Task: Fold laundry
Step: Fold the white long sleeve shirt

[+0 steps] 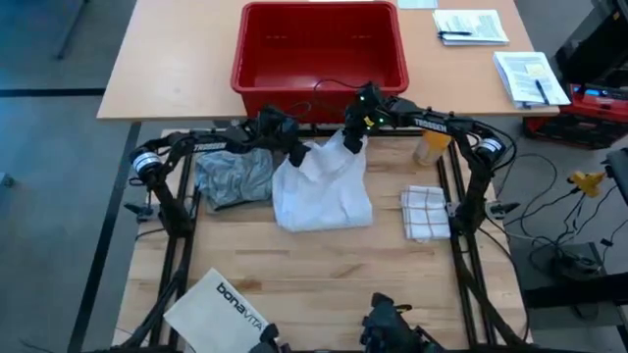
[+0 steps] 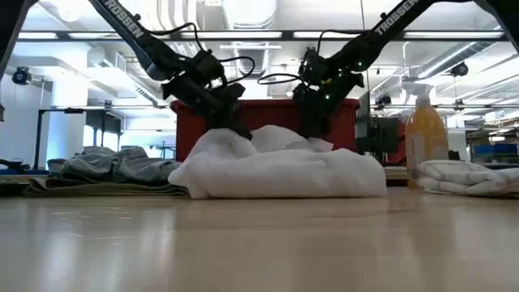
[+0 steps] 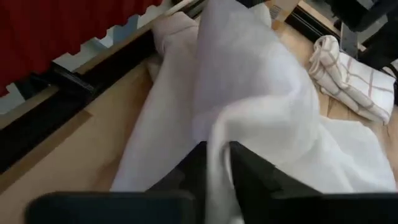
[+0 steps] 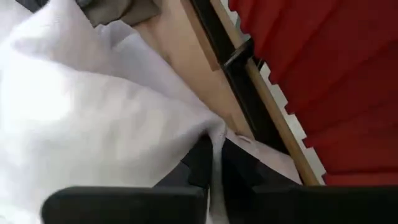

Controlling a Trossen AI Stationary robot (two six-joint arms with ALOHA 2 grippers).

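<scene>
- Low view hid the far edge of the white shirt (image 2: 280, 172) behind its own bulk, and the fingertips of both grippers were sunk in cloth, so the exact grip points could not be seen there.
- High view showed the shirt as a crumpled heap in the middle of the wooden table (image 1: 324, 275), just in front of the red bin (image 1: 319, 47); no collar or buttons could be made out.
- Its long axis ran roughly from the far edge of the table toward the near side, with a raised peak at the far end.
- Left gripper (image 3: 217, 163) was closed on a fold of the white shirt at the far left corner of the heap; the cloth passed between its two dark fingers.
- Right gripper (image 4: 214, 157) was also clamped on the shirt, at the lifted peak near the bin, with a thin edge of fabric pinched between the fingers.
- Grey T-shirt (image 1: 234, 176) lay crumpled to the left of the white shirt, touching it, and it seemed to rest on a khaki-tan piece (image 2: 105, 190), of which only a flat edge showed.
- Checked towel (image 1: 425, 212) lay folded to the right, apart from the shirt, and a spray bottle (image 2: 424, 126) stood behind it.
- White box (image 1: 218, 312) printed "bonavita" lay at the near left, partly cut off.
</scene>
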